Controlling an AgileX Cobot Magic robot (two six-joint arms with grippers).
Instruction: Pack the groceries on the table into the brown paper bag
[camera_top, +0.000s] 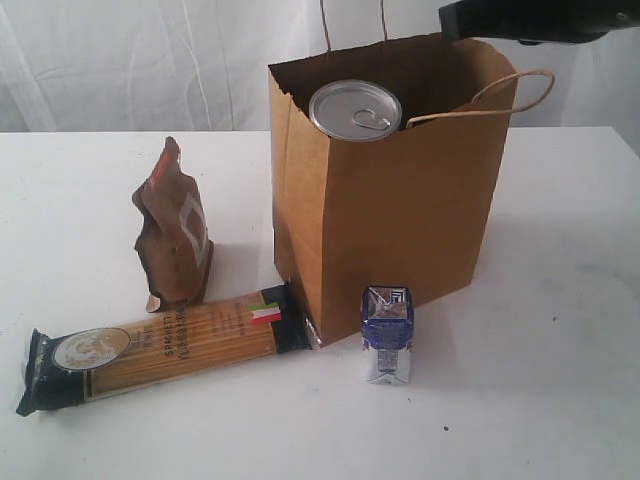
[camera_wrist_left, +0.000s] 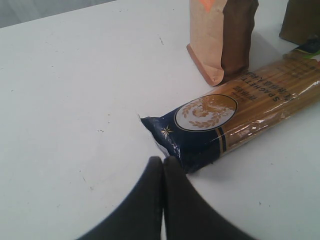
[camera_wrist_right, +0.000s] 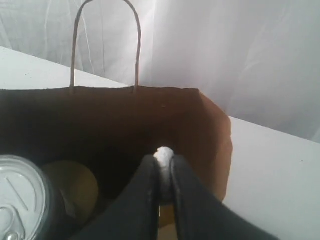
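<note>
The brown paper bag (camera_top: 400, 220) stands upright on the table (camera_top: 540, 400). A silver pull-tab can (camera_top: 355, 110) sits high inside it, and in the right wrist view a tan round lid (camera_wrist_right: 75, 190) lies beside the can (camera_wrist_right: 20, 195). My right gripper (camera_wrist_right: 164, 159) hangs over the bag's mouth, shut on the white cap (camera_wrist_right: 164, 154) of the yellow bottle. The spaghetti packet (camera_top: 165, 350), brown pouch (camera_top: 172, 230) and small blue carton (camera_top: 387, 335) rest on the table. My left gripper (camera_wrist_left: 163, 160) is shut and empty, well above the table.
The right arm (camera_top: 540, 20) reaches in from the top right above the bag. One loop handle (camera_top: 520, 95) droops over the bag's right side, the other (camera_wrist_right: 105, 40) stands up at the back. A white curtain hangs behind the table.
</note>
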